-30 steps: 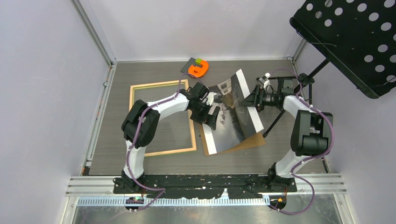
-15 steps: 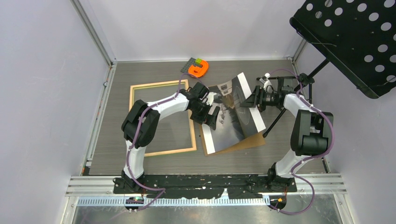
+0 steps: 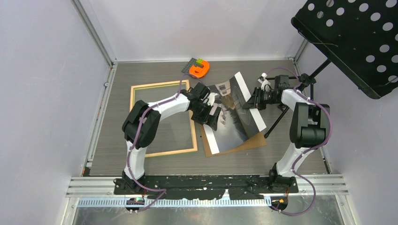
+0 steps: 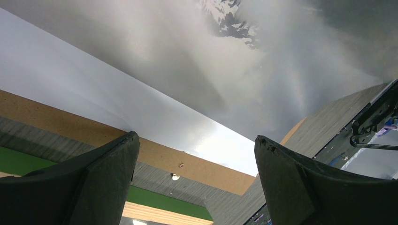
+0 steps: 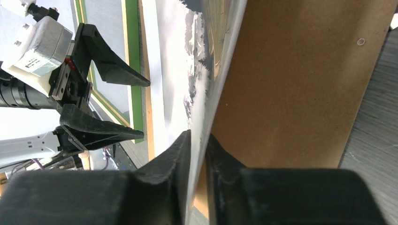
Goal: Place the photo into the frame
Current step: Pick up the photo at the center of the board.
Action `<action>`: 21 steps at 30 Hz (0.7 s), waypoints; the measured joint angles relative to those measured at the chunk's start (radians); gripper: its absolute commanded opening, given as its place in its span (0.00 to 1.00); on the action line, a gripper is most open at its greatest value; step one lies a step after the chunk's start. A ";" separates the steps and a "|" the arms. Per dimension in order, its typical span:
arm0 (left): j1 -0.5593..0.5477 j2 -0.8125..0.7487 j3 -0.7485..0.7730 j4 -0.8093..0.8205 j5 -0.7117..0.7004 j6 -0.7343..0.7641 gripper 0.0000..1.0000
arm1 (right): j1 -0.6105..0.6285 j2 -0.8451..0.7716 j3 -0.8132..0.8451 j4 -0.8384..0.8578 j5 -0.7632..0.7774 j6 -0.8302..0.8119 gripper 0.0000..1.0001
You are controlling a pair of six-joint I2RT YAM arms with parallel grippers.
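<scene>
- Right gripper (image 5: 199,140) is pinched on the raised right edge of the photo (image 3: 230,123), with the sheet running between its two pads.
- Left gripper (image 4: 197,140) is spread wide just above the print's left part and grips nothing.
- The frame (image 3: 159,84) lies flat to the left with its opening unfilled. Its right rail is just beside the photo.
- The photo is bowed: its right edge is lifted and its left part rests on the brown backing board (image 3: 257,140).
- The step in hand looks like peeling the print off the board to carry it left. It would go best with the pinch kept on the white band and a slow lift, so the paper bends without creasing.
- The left gripper should close on the paper's opposite edge only, not on the board.
- A small orange object (image 3: 199,69) sits at the far edge, well apart.
</scene>
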 measured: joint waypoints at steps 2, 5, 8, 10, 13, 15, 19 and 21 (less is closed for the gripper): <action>0.000 0.000 0.000 0.000 0.000 0.000 0.98 | 0.004 0.002 0.000 -0.005 0.006 -0.007 0.07; 0.000 -0.002 0.000 0.000 0.000 0.001 0.98 | 0.005 0.001 0.003 -0.007 0.014 -0.013 0.06; 0.000 -0.004 0.000 -0.002 0.000 0.005 0.99 | 0.005 -0.015 0.003 -0.013 0.023 -0.014 0.06; 0.000 -0.008 0.000 -0.005 0.000 0.008 1.00 | 0.005 -0.042 0.003 -0.016 0.024 -0.014 0.06; 0.007 -0.022 0.000 -0.016 -0.007 0.023 1.00 | 0.005 -0.111 0.002 -0.018 0.023 -0.013 0.06; 0.013 -0.040 -0.001 -0.024 -0.011 0.029 1.00 | 0.006 -0.166 0.002 -0.016 0.020 -0.010 0.06; 0.047 -0.102 -0.001 -0.029 -0.014 0.038 1.00 | 0.008 -0.277 0.002 -0.001 0.007 0.008 0.06; 0.072 -0.138 -0.001 -0.029 -0.011 0.043 1.00 | 0.008 -0.311 0.002 0.009 -0.004 0.024 0.06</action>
